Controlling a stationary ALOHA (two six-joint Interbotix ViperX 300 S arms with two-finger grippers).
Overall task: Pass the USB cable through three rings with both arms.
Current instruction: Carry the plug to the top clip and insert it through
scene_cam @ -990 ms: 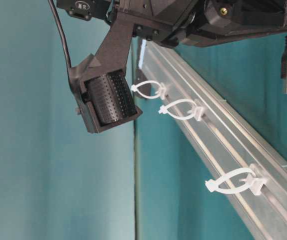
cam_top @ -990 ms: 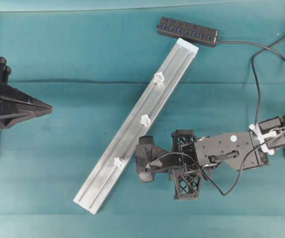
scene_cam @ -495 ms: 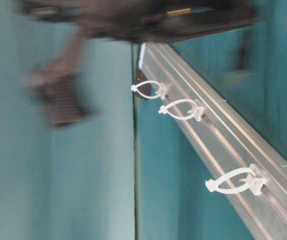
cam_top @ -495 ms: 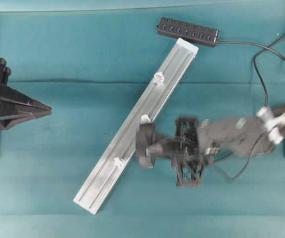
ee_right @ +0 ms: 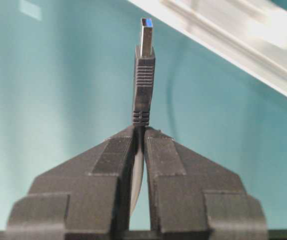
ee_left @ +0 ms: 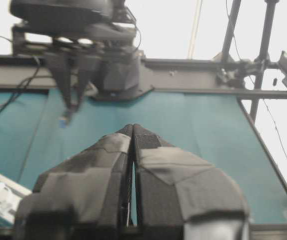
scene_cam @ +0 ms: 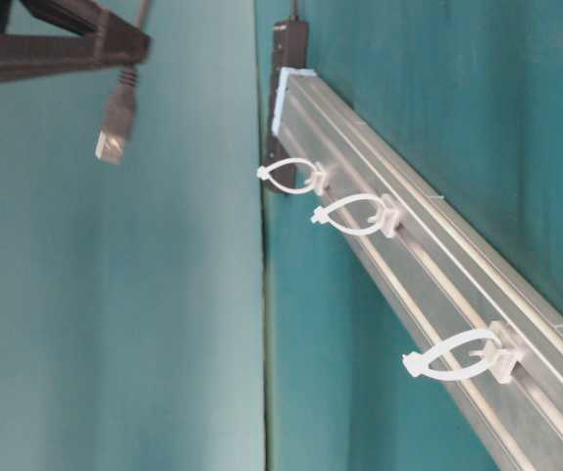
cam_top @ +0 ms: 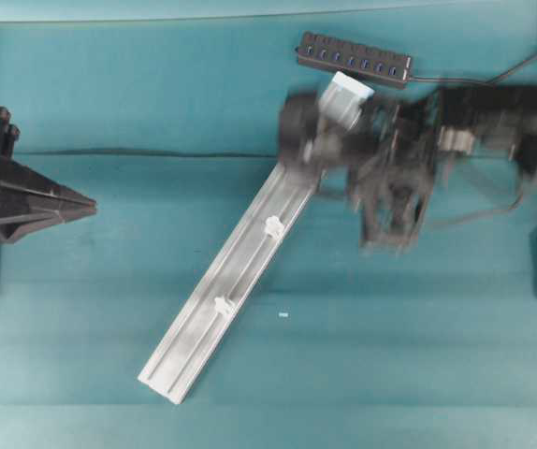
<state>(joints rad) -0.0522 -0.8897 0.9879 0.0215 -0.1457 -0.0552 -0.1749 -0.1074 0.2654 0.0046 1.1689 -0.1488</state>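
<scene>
The right gripper (ee_right: 139, 131) has its two black fingers closed on the USB cable (ee_right: 143, 80), pinching the cord just behind the plug. The plug sticks straight out past the fingertips, in line with the gripper, silver tip leading. In the table-level view the same plug (scene_cam: 111, 132) hangs down from the gripper (scene_cam: 125, 51), clear of everything around it.

Ahead of the plug and off to one side lies the silver rail (cam_top: 226, 295), running diagonally across the teal table. In the overhead view the right arm appears blurred above the rail's far end, close to the black hub (cam_top: 354, 59). The three rings (scene_cam: 355, 216) are small white loops standing in a row along the rail, all empty; the overhead view shows two, the third hidden under the arm. The ring nearest the hub (scene_cam: 291, 177) looks closest to the plug, so the plug's long axis likely needs to line up with the rail.

The left gripper (ee_left: 132, 131) is fully closed on nothing, well apart from the rail.
</scene>
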